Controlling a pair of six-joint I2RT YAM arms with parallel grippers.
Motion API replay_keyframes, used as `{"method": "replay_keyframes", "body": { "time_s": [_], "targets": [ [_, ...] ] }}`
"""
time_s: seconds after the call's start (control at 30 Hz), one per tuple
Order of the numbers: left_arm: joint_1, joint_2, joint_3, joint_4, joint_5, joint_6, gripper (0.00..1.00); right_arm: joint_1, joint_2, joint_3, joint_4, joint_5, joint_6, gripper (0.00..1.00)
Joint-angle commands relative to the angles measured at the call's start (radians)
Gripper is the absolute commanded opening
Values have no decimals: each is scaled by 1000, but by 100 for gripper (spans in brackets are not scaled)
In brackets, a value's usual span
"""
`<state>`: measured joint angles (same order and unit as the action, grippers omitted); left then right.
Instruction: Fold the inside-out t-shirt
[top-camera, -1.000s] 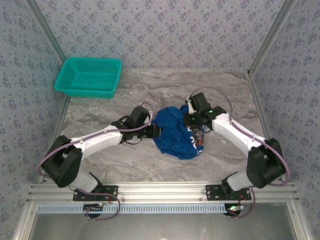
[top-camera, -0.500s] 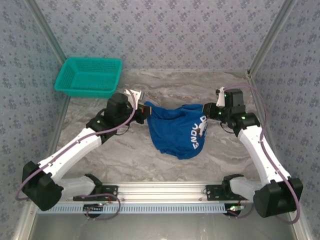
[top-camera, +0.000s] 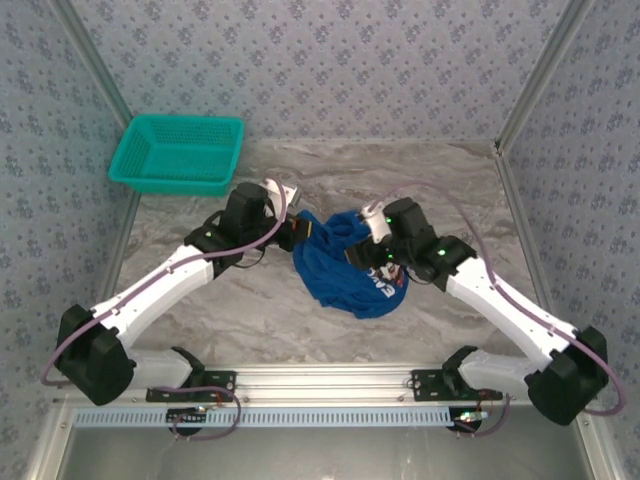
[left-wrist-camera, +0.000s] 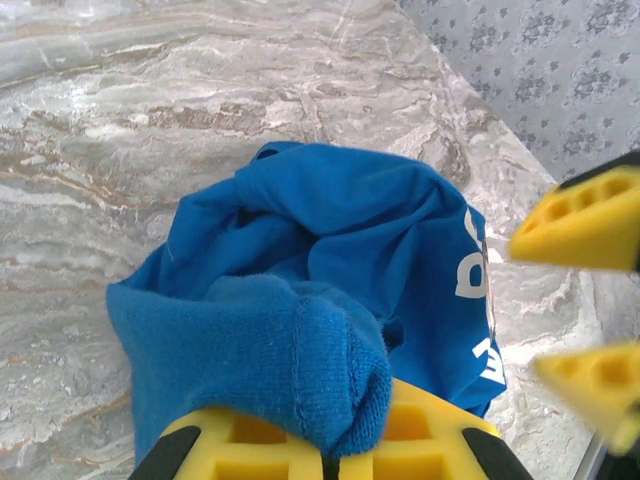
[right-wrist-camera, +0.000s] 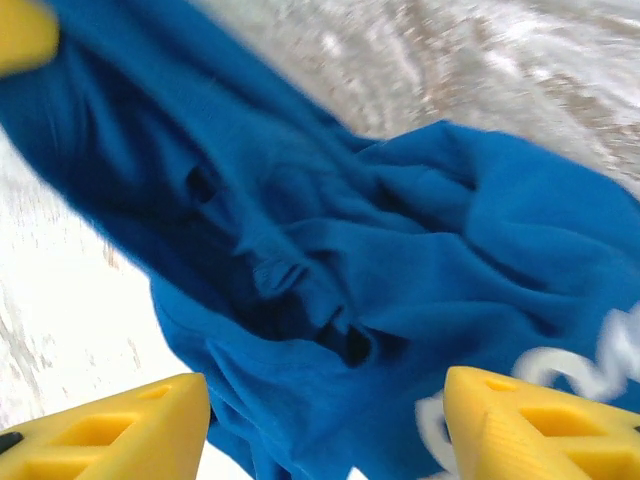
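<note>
The inside-out t-shirt (top-camera: 335, 285) is a royal-blue bunch with white lettering, lying crumpled in the middle of the marble table (top-camera: 250, 310). My left gripper (top-camera: 300, 232) is shut on a stitched fold of its left edge; in the left wrist view that fold (left-wrist-camera: 320, 370) is pinched between the yellow fingers (left-wrist-camera: 430, 440). My right gripper (top-camera: 360, 252) hovers open over the shirt's right half. In the right wrist view its fingers (right-wrist-camera: 110, 430) stand wide apart above the rumpled blue cloth (right-wrist-camera: 350, 250), holding nothing.
A teal mesh basket (top-camera: 178, 152) sits at the back left corner of the table. Patterned walls and metal posts (top-camera: 525, 95) close in the sides and back. Bare marble lies in front of the shirt and at the back right.
My right gripper has let go of the shirt, opened, and swung back left over it. The shirt, stretched between both grippers half a second ago, has slumped into a bunch. The left grip holds.
</note>
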<state>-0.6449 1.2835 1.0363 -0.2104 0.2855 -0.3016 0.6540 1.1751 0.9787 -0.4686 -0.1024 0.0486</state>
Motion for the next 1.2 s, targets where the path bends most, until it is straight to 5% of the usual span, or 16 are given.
{"method": "replay_keyframes", "body": {
  "time_s": [0.0,0.3,0.43,0.53,0.6,0.9,1.17],
  "targets": [
    [3,-19,30,-6,21,28,0,35,68,33,66,6,-117,64],
    [3,-42,22,-5,8,32,0,-11,301,105,224,-93,-132,50],
    [2,-54,24,4,-25,25,0,-33,340,186,198,33,-87,14],
    [4,-74,22,30,-83,16,2,-89,240,284,104,164,-3,0],
    [3,-76,18,81,-90,15,5,-143,154,299,110,128,71,0],
    [-9,-45,-50,159,27,74,55,-311,140,354,22,57,207,0],
    [-85,151,-28,248,29,216,57,-368,162,374,-28,-14,196,0]
  ]
}}
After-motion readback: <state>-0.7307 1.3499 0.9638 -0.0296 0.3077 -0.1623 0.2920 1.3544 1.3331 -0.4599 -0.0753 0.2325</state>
